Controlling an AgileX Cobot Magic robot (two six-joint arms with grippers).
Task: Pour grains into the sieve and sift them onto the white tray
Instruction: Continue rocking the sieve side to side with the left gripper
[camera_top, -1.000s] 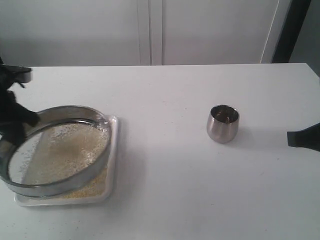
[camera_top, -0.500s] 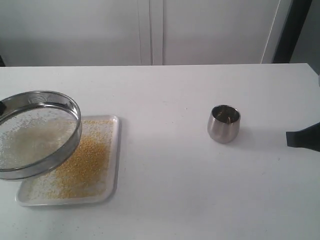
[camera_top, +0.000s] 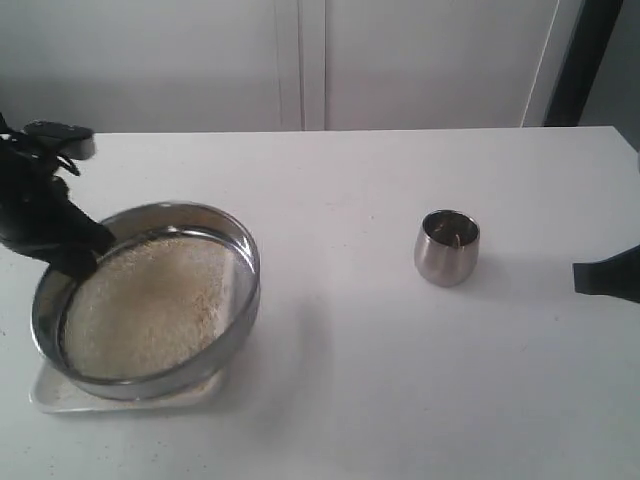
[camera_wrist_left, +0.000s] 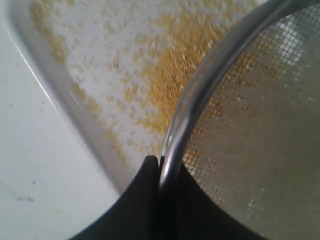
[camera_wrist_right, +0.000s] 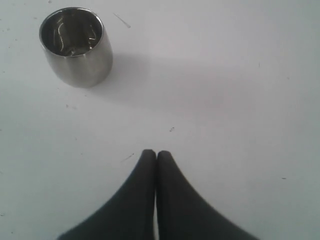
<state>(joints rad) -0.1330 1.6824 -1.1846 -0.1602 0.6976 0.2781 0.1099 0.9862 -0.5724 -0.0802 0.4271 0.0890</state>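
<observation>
Left claw (camera_wrist_left: 160, 163) pinching sieve (camera_top: 247, 290), tray (camera_top: 45, 393) — mostly hidden

Golden-yellow grains (camera_wrist_left: 170, 65) speckle the white tray (camera_wrist_left: 60, 90); the sieve (camera_wrist_left: 200, 95) looks steel-grey.

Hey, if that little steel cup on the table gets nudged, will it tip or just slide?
The cup looks nearly empty, so it is probably light and likely to slide on the smooth table. Its rounded body narrows toward the base, so a high push might tip it and let it roll. The polished steel may be slippery to grip.
</observation>
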